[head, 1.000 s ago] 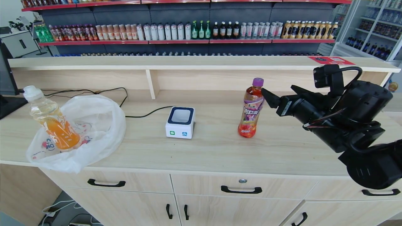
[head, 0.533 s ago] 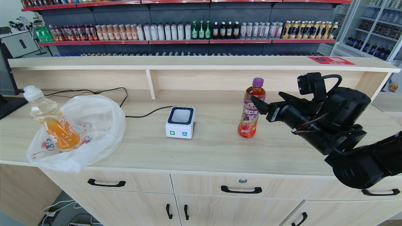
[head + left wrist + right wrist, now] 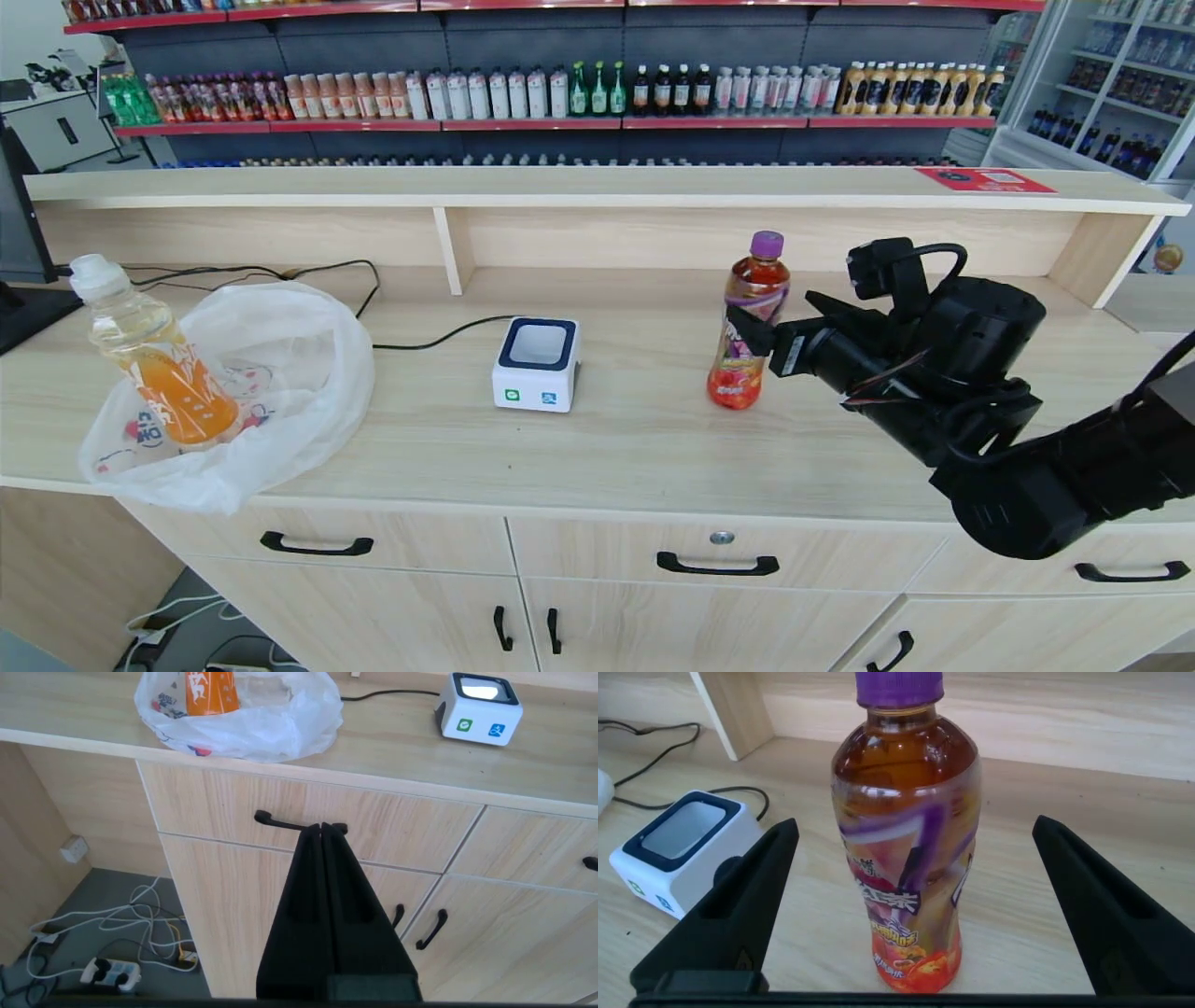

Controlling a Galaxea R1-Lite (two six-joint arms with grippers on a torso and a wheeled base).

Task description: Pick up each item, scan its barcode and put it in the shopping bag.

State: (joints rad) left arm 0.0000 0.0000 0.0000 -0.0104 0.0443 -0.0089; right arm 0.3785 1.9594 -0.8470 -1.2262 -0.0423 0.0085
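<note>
Shelves (image 3: 560, 121) of drinks in long rows line the back wall of the shop; in front runs a pale wood table (image 3: 635, 448) with a raised back ledge and black-handled drawers (image 3: 719, 560) below; the right arm (image 3: 990, 411) stretches in from the right, low over the top, forearm level and wrist pointing left; its tool (image 3: 773, 308) is spread wide, one finger on each side of the tea bottle (image 3: 758, 280), with a gap showing on both sides in the wrist view; this bottle stands upright right of centre, with a purple cap, dark amber drink and a purple-and-red label whose print is too small to read; at the left end sits a white plastic bag (image 3: 280, 373), printed in red and blue, with an orange-drink bottle (image 3: 149, 355) leaning in it, white cap up; the white scanner (image 3: 536, 364) sits between bag and tea bottle, with a dark-rimmed window on top, two small badges on its front and a black cable (image 3: 439, 336) trailing back; the left tool (image 3: 322, 831) hovers above table height just in front of the table edge, fingers pressed together, holding nothing.
</note>
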